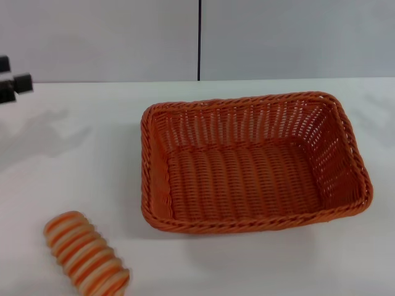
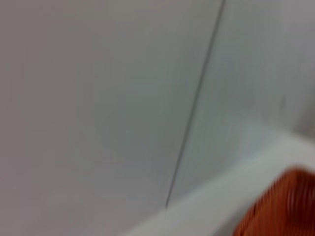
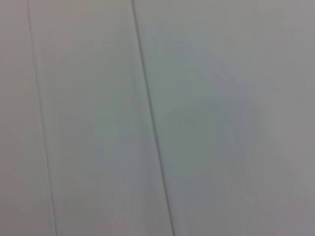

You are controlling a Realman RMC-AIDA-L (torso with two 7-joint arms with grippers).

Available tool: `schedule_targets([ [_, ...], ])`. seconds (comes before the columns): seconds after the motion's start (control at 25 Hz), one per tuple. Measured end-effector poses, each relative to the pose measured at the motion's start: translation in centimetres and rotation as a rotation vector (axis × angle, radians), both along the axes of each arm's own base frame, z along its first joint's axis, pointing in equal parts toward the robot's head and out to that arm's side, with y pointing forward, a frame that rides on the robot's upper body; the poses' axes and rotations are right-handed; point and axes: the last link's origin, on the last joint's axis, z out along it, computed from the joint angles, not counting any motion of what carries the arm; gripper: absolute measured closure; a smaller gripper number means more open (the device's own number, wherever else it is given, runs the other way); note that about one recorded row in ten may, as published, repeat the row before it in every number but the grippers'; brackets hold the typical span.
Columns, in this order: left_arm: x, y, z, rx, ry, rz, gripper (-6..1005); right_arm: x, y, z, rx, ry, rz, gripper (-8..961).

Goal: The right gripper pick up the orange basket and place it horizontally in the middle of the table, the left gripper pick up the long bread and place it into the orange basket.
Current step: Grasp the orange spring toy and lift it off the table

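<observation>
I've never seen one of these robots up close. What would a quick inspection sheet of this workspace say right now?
Surface: white table, bare around the items.
Job's things: orange basket upright, lying lengthwise mid-table, nothing in it; long bread on the table, near-left of the basket, apart from it.
Clutter: nothing seen.
Grippers: left gripper at the far left edge, raised, holding nothing visible; right gripper out of view.
Cables: nothing seen.
Surroundings: pale wall panels with a dark seam.

Plenty of open counter (image 1: 92, 154) around the orange basket (image 1: 250, 161), which sits roughly mid-counter with its long side running left to right and nothing over its open top. The long bread (image 1: 86, 254) lies off its near-left corner with a clear gap between. The left claw (image 1: 12, 83) sits at the far left edge, well apart from both.
</observation>
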Motion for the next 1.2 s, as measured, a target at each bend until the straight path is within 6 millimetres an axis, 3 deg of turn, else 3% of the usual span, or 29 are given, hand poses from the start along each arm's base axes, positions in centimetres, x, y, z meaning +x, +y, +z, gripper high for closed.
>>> schedule_targets([
  [0.08,1.2,1.5,-0.1,-0.111,0.134,0.017,269,0.8,-0.8,0.2,0.004,0.038,-0.007,422],
  [0.28,2.1,3.0,-0.8,-0.304,0.313,0.088,271,2.1,-2.2,0.9,0.027,0.094,-0.027,422],
  [0.48,1.8,2.4,-1.1,-0.443,0.424,0.157,273,3.2,-3.2,1.4,0.055,0.126,-0.056,422],
  [0.76,0.8,1.4,-2.0,-0.537,0.416,0.229,276,3.7,-3.6,1.3,0.059,0.143,-0.069,422],
  [1.04,0.1,0.7,-5.6,-0.59,0.376,0.218,279,3.6,-3.3,0.8,0.043,0.169,-0.065,422],
  [1.2,-0.6,0.6,-6.7,-0.57,0.399,0.222,280,3.7,-3.2,0.5,0.033,0.177,-0.06,422],
])
